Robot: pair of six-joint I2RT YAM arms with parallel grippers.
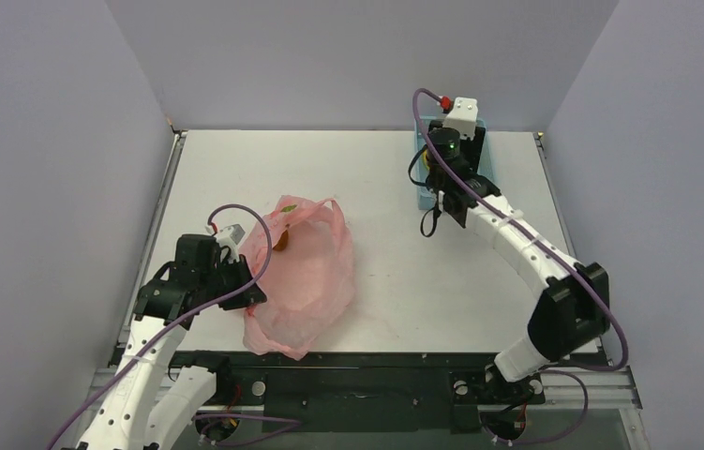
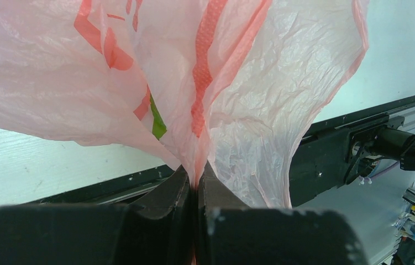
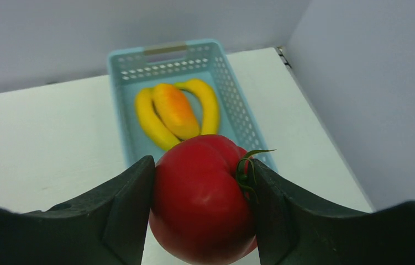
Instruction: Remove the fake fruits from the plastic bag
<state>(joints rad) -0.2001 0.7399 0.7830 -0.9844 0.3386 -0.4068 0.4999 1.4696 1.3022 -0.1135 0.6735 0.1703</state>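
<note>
My left gripper (image 2: pixel 197 182) is clenched on a fold of the pink plastic bag (image 1: pixel 306 272). The bag lies near my left base, its length running front to back, handles toward the far wall. My right gripper (image 3: pixel 202 165) grasps the red tomato (image 3: pixel 199 210), stalk pointing sideways, over the blue basket (image 3: pixel 238 110), where two bananas (image 3: pixel 150 118) and a mango (image 3: pixel 174 110) lie lengthwise.

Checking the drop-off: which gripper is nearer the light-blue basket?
Right. The right gripper, fingers around the red fake fruit, hovers at the near end of the light-blue basket; the left gripper is across the table, shut on the pink plastic bag.
</note>
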